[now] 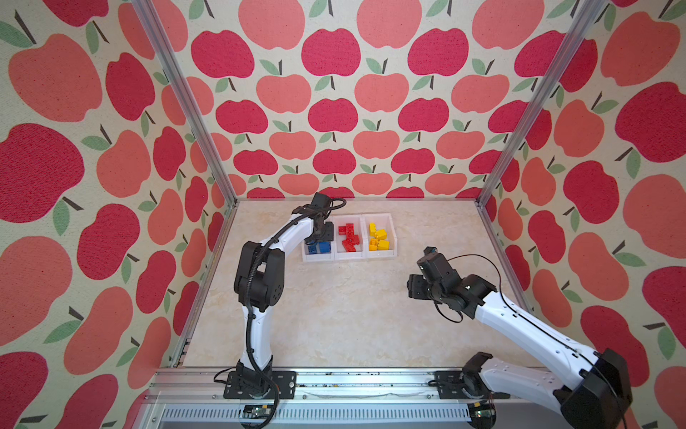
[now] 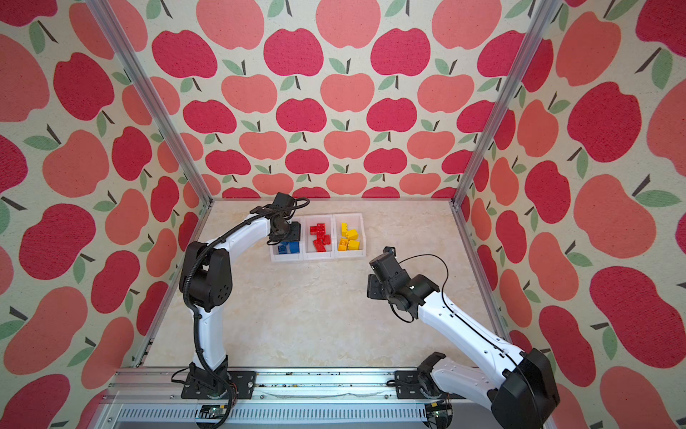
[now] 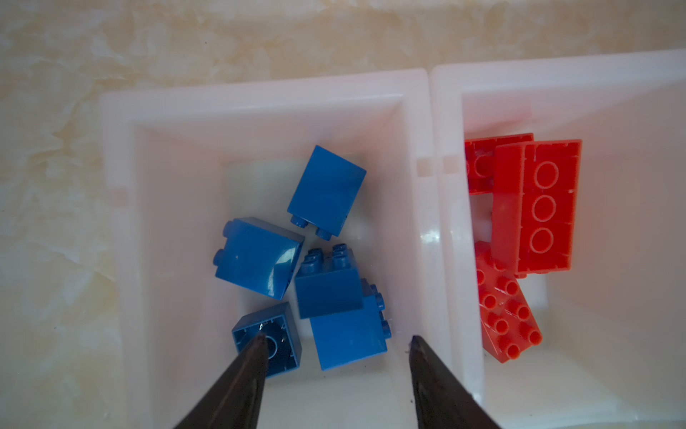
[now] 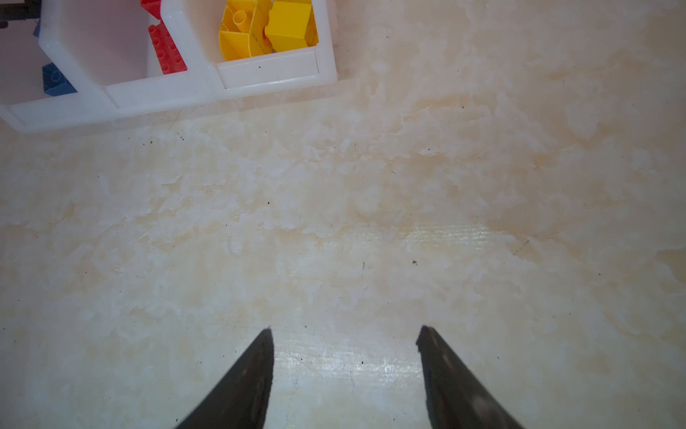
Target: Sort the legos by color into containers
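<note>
Legos point(image 1: 349, 237) sorted by colour in our containers point(image 1: 349, 256).
Left gripper point(image 3: 337, 338) over blue bricks point(image 3: 260, 256), right gripper point(image 4: 345, 330) over table point(image 4: 371, 185); both jaws apart, empty.

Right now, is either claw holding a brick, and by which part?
Nothing is held. The left claw hangs open over the blue bricks lying in their bin; the right claw is open above the table.

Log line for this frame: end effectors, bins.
left end effector: open over blue-lego bin | right end effector: open over table | sorted: blue legos, red legos, yellow legos, one bin each | loose: none seen
</note>
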Available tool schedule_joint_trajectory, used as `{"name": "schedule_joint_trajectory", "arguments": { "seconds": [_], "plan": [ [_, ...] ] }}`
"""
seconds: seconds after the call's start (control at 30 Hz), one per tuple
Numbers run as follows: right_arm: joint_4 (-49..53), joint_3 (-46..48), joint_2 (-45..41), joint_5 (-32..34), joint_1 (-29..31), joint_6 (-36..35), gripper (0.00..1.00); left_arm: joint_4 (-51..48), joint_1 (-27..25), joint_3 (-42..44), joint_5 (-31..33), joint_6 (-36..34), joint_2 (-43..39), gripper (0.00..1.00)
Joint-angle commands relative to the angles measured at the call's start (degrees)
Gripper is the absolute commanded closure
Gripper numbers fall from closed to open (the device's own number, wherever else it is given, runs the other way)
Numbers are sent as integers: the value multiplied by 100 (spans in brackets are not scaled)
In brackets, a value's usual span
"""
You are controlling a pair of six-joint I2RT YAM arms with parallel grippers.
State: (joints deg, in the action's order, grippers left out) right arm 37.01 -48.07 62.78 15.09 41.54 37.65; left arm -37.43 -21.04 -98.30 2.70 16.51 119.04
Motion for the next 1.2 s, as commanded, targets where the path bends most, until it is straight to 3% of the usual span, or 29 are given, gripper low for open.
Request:
{"name": "schedule_joint_trajectory", "arguments": {
  "seconds": [0.0,0.3,0.6,0.73,0.97,1.17],
  "plan": [
    [75,47,-56,24,-41,108,35,-29,-23,-8,143,-34,-217,35],
    [110,-30,-21,81,-97,-48,35,225,-227,461,353,-17,-907,27],
    [-74,-338,61,96,-729,-970,30,1157,-312,2230,711,-8,-2511,11],
    [-377,-419,235,-17,-1104,-1455,22,1593,-102,3176,743,-33,-3332,0],
    [-1257,-194,492,-170,-1804,-2216,1,2313,443,4658,767,-202,-4571,1],
    [-2162,35,833,-330,-2601,-2906,1,3109,988,5651,734,-377,-5111,1]
  ]
}}
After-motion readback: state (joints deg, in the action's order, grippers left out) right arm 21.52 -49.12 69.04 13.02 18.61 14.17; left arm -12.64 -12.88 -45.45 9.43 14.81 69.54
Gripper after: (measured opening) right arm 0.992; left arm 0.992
